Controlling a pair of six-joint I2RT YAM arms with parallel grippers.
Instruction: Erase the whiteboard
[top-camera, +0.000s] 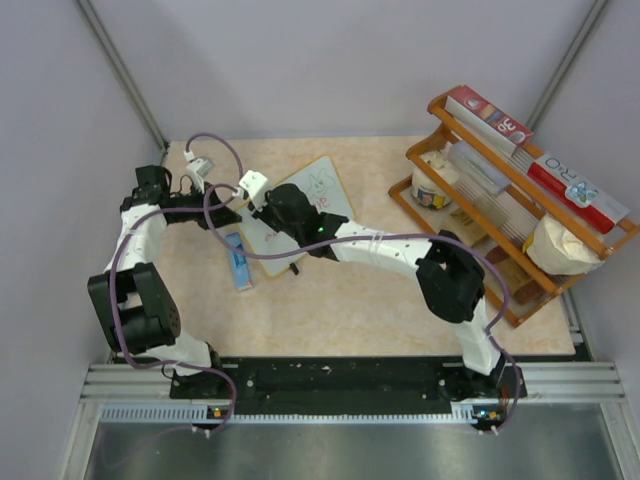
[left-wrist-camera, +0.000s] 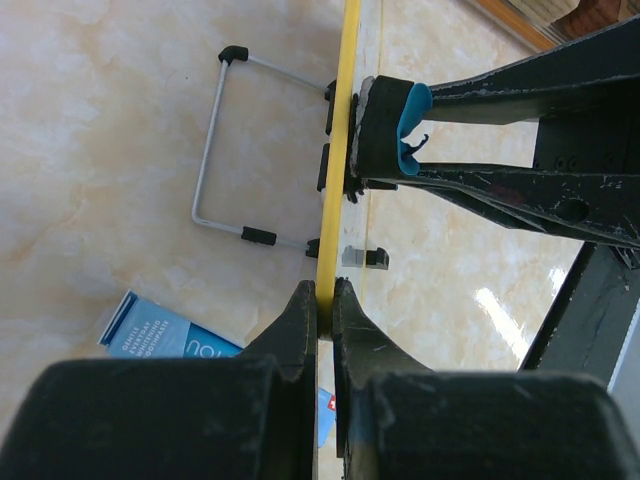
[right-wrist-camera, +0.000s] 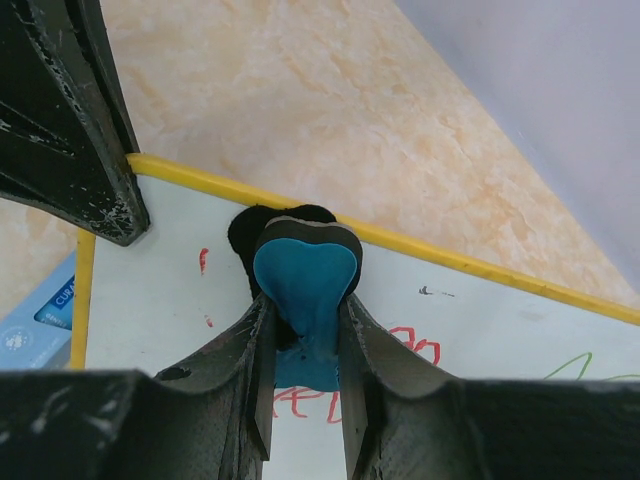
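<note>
The whiteboard (top-camera: 328, 192) lies tilted at the back middle of the table, with a thin yellow frame and red and green marks on it. My left gripper (top-camera: 234, 213) is shut on its left edge; in the left wrist view the fingers (left-wrist-camera: 300, 315) pinch the yellow frame (left-wrist-camera: 340, 150). My right gripper (top-camera: 272, 214) is shut on the blue-black eraser (right-wrist-camera: 305, 265) and presses it on the board (right-wrist-camera: 480, 320) near its yellow frame, above red writing (right-wrist-camera: 412, 347). The eraser also shows in the left wrist view (left-wrist-camera: 395, 125).
A narrow blue marker box (top-camera: 238, 260) lies on the table left of the board, also in the left wrist view (left-wrist-camera: 160, 335). The board's wire stand (left-wrist-camera: 212, 150) sticks out behind it. A wooden rack (top-camera: 520, 215) with boxes, a jar and a bag stands at the right.
</note>
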